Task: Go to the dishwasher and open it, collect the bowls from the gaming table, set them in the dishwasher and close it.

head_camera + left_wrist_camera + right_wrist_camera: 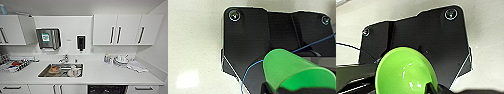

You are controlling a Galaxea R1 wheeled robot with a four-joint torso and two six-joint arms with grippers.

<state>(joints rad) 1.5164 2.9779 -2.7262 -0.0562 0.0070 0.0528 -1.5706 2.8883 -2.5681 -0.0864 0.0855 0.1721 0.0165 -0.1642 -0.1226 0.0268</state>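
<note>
- The left gripper's [268,86] jaws are closed on a small round lime-green bowl [293,70]; a dark finger shows at the bowl's rim, and the bowl is tipped so its smooth outer wall faces the wrist camera.
- The right gripper's [432,88] jaws clamp the rim of a second small round lime-green bowl [403,71]; a dark fingertip [430,87] overlaps the rim, and the glossy inside of the bowl catches the ceiling light.
- Under both bowls lies pale, speckled floor.
- A thin blue cable [250,68] runs across the dark plate by the left bowl.
- From where the robot stands, a white kitchen counter [105,73] stretches across the room.
- The built-in dishwasher [107,89] sits under the counter, right of the sink; its opening is dark with rack wires faintly visible, so it stands open.
- White lower cabinet doors with dark bar handles [57,89] flank the dishwasher.
- A stainless-steel sink [61,70] is set in the counter and holds an orange-brown item and some white crockery; a chrome tap [64,59] stands behind it.
- On the wall above hang a steel paper-towel dispenser with a green label [48,38] and a small black soap dispenser [80,42].
- White upper cabinets with dark vertical handles [127,29] line the wall to the right.
- A stack of plates and bowls [120,60] rests on the counter at the right, a white cloth [137,66] just beside it.
- At the far left of the counter lies a cluttered tray with red and dark items [16,65].
</note>
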